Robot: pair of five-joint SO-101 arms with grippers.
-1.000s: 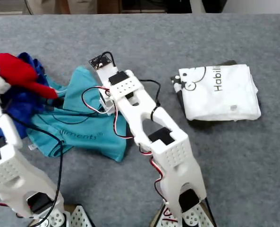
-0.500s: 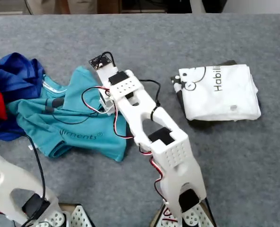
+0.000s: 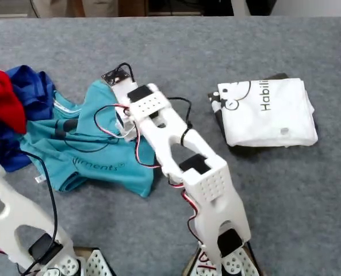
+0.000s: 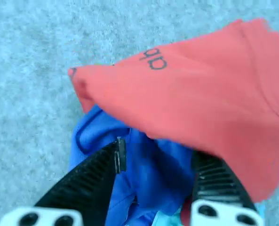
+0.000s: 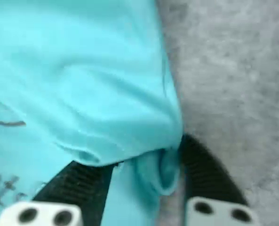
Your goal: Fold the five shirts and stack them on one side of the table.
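From where I stand, the red shirt (image 3: pixel 2 102) is up off the table (image 3: pixel 216 52) at the far left, bunched over the blue shirt (image 3: pixel 29 89). The blue one is crumpled beside it and partly under it. In the left wrist view the left gripper (image 4: pixel 158 157) sits right at that bundle, with blue cloth close in and red cloth just beyond. I cannot tell whether it has a hold on either.

The teal shirt (image 3: pixel 95 152) lies spread and rumpled in front of the arms, one edge tucked under the blue one. The right arm (image 3: pixel 176 144) reaches to its right edge. There a rolled fold of teal hem sits at the right gripper (image 5: pixel 144 160), over grey table. I cannot tell whether it is clamped on that fold.

Well apart, on the right arm's side, the white shirt (image 3: pixel 268 112) lies folded on top of a folded black shirt (image 3: pixel 214 106).
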